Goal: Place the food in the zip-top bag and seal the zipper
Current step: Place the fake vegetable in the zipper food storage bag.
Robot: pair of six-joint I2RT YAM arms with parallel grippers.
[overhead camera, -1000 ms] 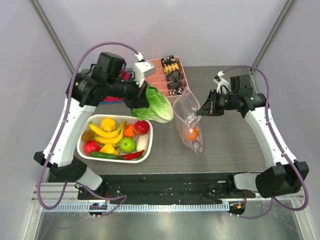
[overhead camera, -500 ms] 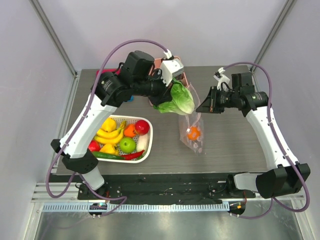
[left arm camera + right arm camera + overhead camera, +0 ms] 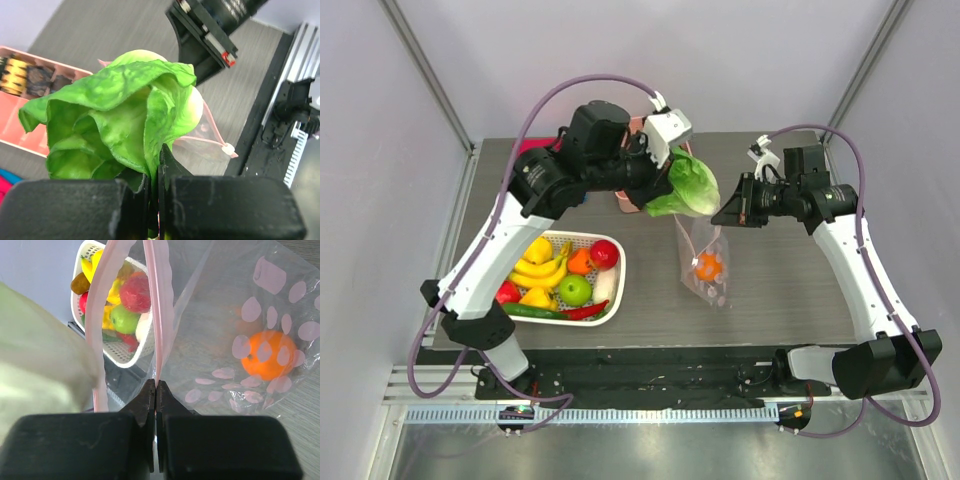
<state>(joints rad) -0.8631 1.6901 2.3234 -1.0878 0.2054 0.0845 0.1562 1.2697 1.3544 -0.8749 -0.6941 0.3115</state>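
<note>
Dark wood-grain tabletop (image 3: 790, 290), grey walls all round, nothing fancy. The green lettuce (image 3: 686, 186) is up in the air, pinched at its leafy end by my left jaws, which are closed tight on it. It hangs just at the near-left side of the mouth of the zip-top bag (image 3: 706, 262). The bag is held upright by the right jaws, clamped shut on one lip of the pink zipper (image 3: 152, 305) strip, and its bottom looks to rest on the tabletop. An orange (image 3: 268, 354) already sits low inside it.

What worries me: only one lip is held, so in the right wrist view the mouth is a narrow slit, and the lettuce looks wider than that gap. If I come down off-centre, the leaves will probably catch the free lip and fold it shut. Or they could shove the whole bag sideways and peel it out of the right jaws. Floppy leaves could also end up draped over the zipper track and spoil the seal.

More food waits in the white mesh basket (image 3: 617, 285) off to the left, well apart from the bag. The pink compartment tray (image 3: 15, 125) sits further back.
</note>
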